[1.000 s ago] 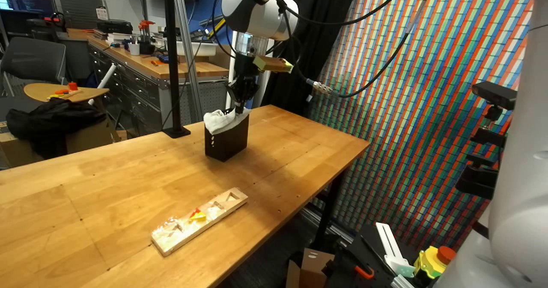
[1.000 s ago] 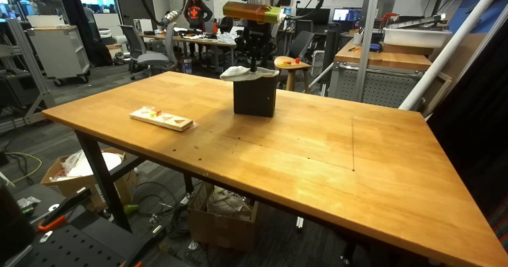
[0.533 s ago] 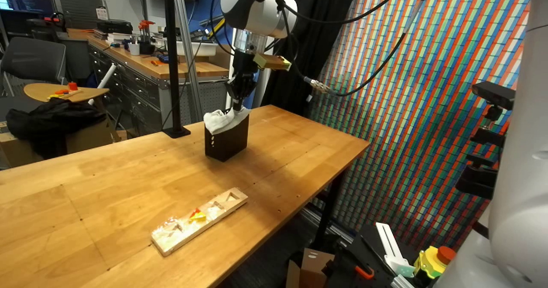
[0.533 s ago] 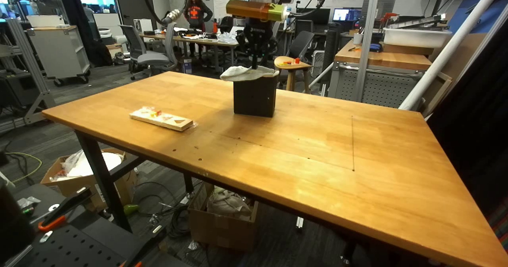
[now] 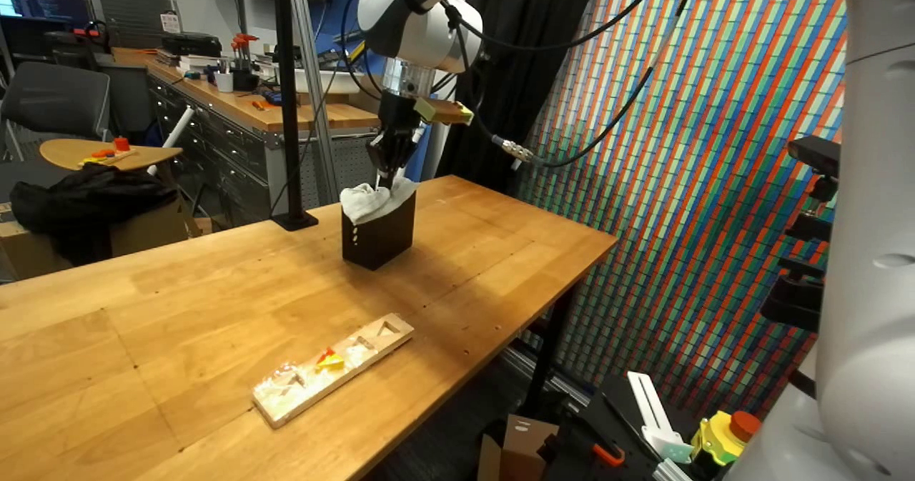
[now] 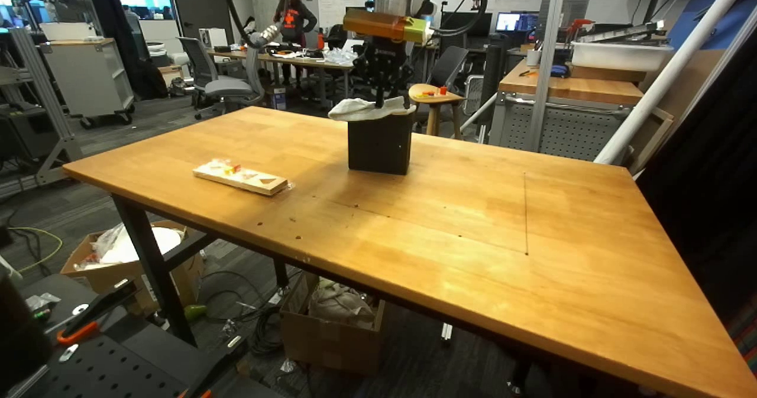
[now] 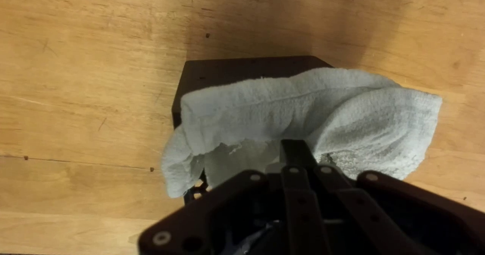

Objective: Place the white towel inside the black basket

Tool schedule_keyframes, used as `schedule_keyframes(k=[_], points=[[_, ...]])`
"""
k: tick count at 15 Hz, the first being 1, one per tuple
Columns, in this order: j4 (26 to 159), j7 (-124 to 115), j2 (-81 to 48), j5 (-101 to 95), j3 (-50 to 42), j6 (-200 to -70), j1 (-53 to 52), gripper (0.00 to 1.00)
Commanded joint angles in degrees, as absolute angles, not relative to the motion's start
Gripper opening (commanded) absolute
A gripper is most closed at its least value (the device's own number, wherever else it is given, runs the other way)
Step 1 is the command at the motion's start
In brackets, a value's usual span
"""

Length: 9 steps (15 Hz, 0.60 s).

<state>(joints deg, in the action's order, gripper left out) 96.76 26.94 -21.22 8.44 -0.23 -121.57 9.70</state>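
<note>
White towel [image 7: 261, 114] sits just below the fingers [image 7: 295, 152], bunched over the black basket [image 6: 379, 146], edges hanging past its rim on either side of them. Fingers are together, nothing visibly pinched; reads as tucking: press straight down mid-basket, then fold each flap inward, lightly so it doesn't skid on the bench [image 6: 473, 209] beneath.

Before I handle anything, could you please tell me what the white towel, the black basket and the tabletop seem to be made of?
White towel: probably cotton-like cloth, matte, judging by its nubby texture and soft folds.
Black basket: likely plastic, dull, with smooth flat walls, though possibly painted metal.
Tabletop: wood, apparently varnished, with grain and glossy highlights.
</note>
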Motion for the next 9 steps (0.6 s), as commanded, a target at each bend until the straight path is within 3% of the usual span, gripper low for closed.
schedule_keyframes(k=[1,9], points=[[93.24,28.81,-23.83,9.86,0.66,-119.72,10.53,0.02],[90.60,29.29,-27.33,9.83,1.45,-117.45,10.70,0.02]])
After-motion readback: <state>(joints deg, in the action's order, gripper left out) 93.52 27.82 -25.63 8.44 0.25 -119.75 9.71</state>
